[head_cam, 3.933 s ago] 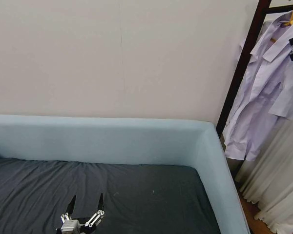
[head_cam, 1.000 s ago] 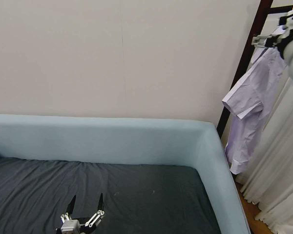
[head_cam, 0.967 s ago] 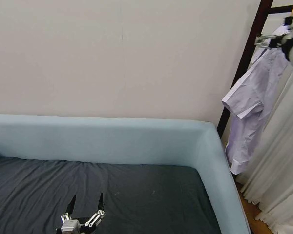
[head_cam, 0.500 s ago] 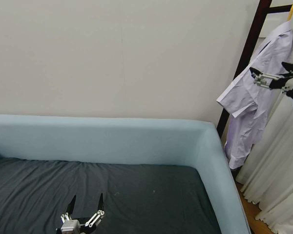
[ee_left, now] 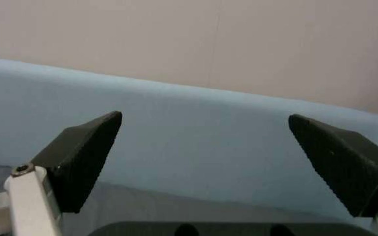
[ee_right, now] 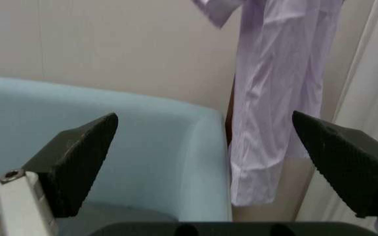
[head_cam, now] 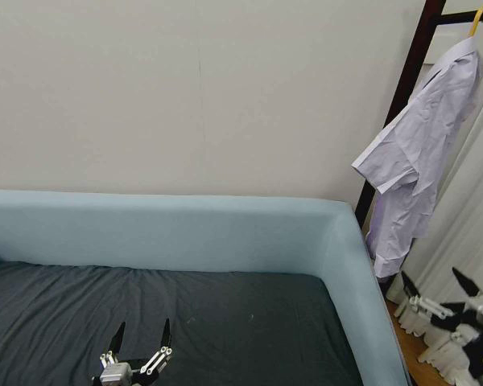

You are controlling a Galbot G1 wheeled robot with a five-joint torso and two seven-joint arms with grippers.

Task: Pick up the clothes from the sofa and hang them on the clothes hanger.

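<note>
Head view: a lilac short-sleeved cotton shirt hangs on a yellow hanger from the dark wooden rack at two o'clock, beside the pale blue sofa. The right gripper at four o'clock is spread and empty. The left gripper at seven o'clock is likewise released.

No writing, label, brand, number or sign can be read anywhere: the shirt, the sofa, the wall and the rack are all plain.
</note>
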